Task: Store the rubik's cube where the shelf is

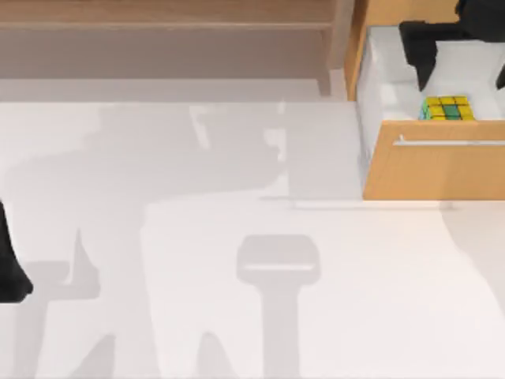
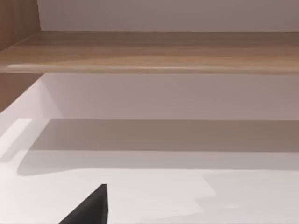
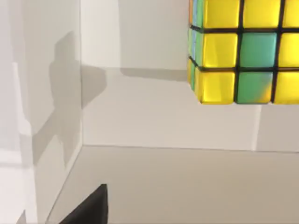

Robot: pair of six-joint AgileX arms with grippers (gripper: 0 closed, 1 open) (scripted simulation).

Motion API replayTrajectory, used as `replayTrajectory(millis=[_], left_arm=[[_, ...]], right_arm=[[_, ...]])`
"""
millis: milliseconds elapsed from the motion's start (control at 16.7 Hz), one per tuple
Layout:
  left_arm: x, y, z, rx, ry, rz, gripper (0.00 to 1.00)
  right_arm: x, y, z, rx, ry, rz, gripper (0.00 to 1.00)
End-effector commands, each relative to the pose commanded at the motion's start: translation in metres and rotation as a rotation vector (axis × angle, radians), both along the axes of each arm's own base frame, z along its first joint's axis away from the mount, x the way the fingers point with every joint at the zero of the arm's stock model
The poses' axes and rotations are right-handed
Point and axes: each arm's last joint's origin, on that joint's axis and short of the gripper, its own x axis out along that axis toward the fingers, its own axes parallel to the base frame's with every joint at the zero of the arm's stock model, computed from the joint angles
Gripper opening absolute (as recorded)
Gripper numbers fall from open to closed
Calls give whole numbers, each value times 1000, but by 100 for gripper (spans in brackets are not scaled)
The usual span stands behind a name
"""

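The rubik's cube (image 1: 448, 108), yellow and green on top, lies inside the open white drawer (image 1: 387, 79) of the orange-wood cabinet at the back right, close behind the drawer front. My right gripper (image 1: 461, 69) hovers just behind and above it, open, with one dark finger (image 1: 422, 55) left of the cube and not touching it. The right wrist view has the cube (image 3: 243, 51) against the white drawer floor. The long light brown shelf (image 1: 166, 16) runs along the back left, and its board (image 2: 163, 51) crosses the upper part of the left wrist view. My left arm (image 1: 9, 268) is parked at the left edge.
The drawer front (image 1: 434, 170) with its thin silver handle (image 1: 450, 142) juts out over the table at the right. The shelf's upright end post (image 1: 341, 39) stands between the shelf and the cabinet. The white tabletop (image 1: 237, 260) carries arm shadows.
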Motion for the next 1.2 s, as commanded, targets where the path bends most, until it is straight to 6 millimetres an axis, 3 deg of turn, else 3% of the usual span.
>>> replayTrajectory(millis=[180,300,540,780,1080,1200], left_arm=[[0,0,0,0,0,0,100],[0,0,0,0,0,0,100],[0,0,0,0,0,0,100],[0,0,0,0,0,0,100],[0,0,0,0,0,0,100],[0,0,0,0,0,0,100]], right_arm=[[-10,0,6,-1,-1,5,100],[-6,-5,-3,1,-3,8,100],[19,-21,-52,1,4,6,100],[40,-23,-98,1,4,4,100],[42,-23,-102,2,-1,3,100],[42,-23,-102,2,-1,3,85]])
